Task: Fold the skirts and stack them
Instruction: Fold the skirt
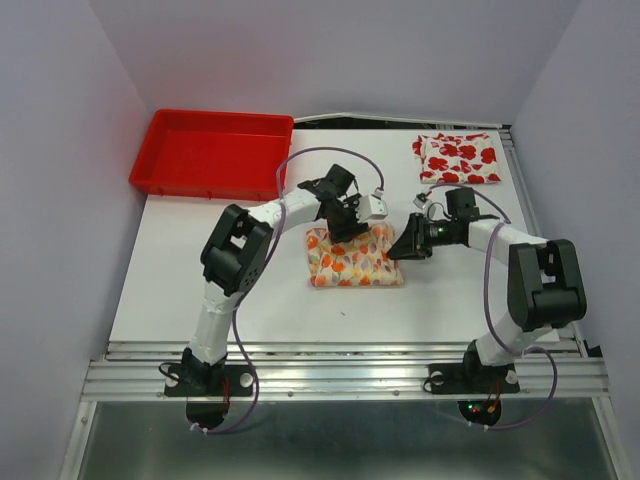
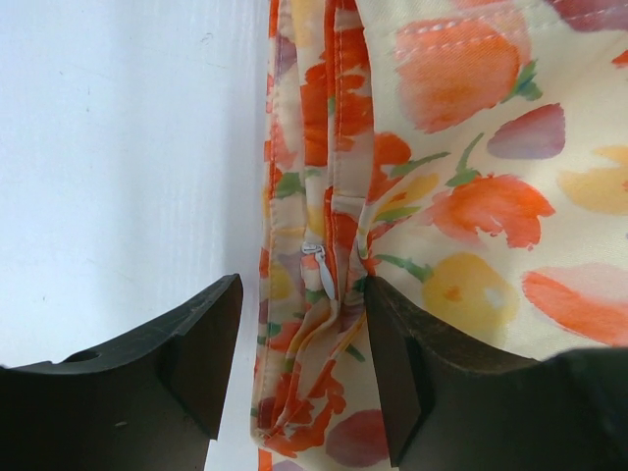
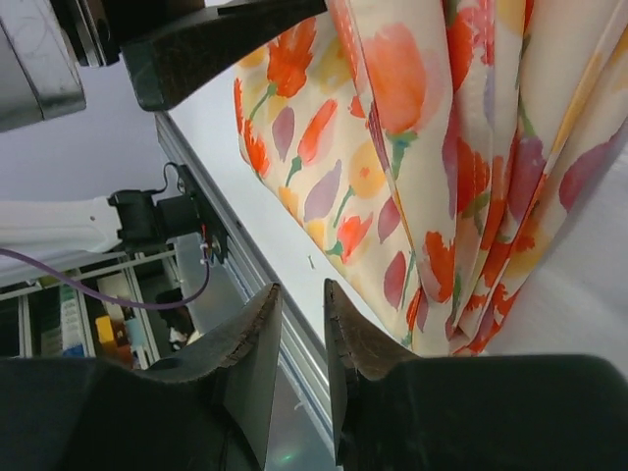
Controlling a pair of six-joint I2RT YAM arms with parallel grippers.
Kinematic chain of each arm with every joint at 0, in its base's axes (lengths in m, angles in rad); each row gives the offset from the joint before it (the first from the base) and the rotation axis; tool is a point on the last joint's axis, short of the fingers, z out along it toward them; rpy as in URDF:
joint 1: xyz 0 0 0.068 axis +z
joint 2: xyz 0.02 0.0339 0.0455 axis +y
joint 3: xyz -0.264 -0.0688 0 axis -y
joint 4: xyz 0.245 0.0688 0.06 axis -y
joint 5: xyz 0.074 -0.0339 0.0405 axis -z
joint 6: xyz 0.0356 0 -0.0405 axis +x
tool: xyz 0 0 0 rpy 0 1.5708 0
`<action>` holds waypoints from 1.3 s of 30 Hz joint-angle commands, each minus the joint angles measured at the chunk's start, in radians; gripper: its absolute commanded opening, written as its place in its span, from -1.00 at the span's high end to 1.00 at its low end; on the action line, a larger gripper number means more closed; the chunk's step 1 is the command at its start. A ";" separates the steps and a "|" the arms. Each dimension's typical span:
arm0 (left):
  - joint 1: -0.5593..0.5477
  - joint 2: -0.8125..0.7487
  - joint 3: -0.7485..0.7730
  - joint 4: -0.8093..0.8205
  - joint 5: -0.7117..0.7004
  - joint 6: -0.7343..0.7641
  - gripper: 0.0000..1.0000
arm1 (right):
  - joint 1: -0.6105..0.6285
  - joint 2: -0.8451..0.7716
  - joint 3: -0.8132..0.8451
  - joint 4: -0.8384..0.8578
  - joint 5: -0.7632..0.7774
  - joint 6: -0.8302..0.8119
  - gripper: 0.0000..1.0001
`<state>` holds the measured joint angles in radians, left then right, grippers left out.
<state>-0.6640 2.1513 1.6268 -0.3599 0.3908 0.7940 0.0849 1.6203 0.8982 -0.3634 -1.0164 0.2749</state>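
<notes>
Cream skirt (image 1: 355, 262), already doubled into a rough rectangle, is pictured at the centre of the frame on the white surface (image 1: 200, 290). The flowered white skirt (image 1: 457, 157) is seen folded at the upper right, well apart, and a red tray (image 1: 200, 189) at the upper left.

The left claw (image 1: 347, 228) is set wide over the cream skirt's upper edge. In the left wrist view the layered seam and its zip pull (image 2: 316, 265) are straddled, with cloth touching the finger at frame right, and nothing is pinched yet. The right claw (image 1: 403, 247) is placed just beside the skirt's right edge, its jaws drawn narrow with only a slit between them and no cloth inside.

The fold is judged to be about half made. For a clean result, every layer at the seam is best gathered inside the left claw before it is closed, so that no under-layer is missed. The right claw is best opened and matched on the opposite edge, so both corners can be carried over together and laid flat. A one-sided pull is likely to skew such soft cloth. Stacking with the flowered skirt is not yet begun.
</notes>
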 commanded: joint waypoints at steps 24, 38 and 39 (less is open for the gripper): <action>0.122 -0.097 0.166 -0.057 0.045 -0.151 -0.53 | 0.118 0.266 0.031 0.504 0.210 0.214 0.54; 0.176 -0.403 -0.217 0.160 0.369 -0.675 -0.67 | 0.118 0.239 0.059 0.509 0.153 0.273 0.50; 0.176 -0.390 -0.266 0.205 0.405 -0.714 -0.16 | 0.118 0.231 0.068 0.509 0.148 0.280 0.49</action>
<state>-0.4797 1.6943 1.4967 -0.2157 0.6010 0.3023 0.2039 1.8923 0.9237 0.0940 -0.8391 0.5285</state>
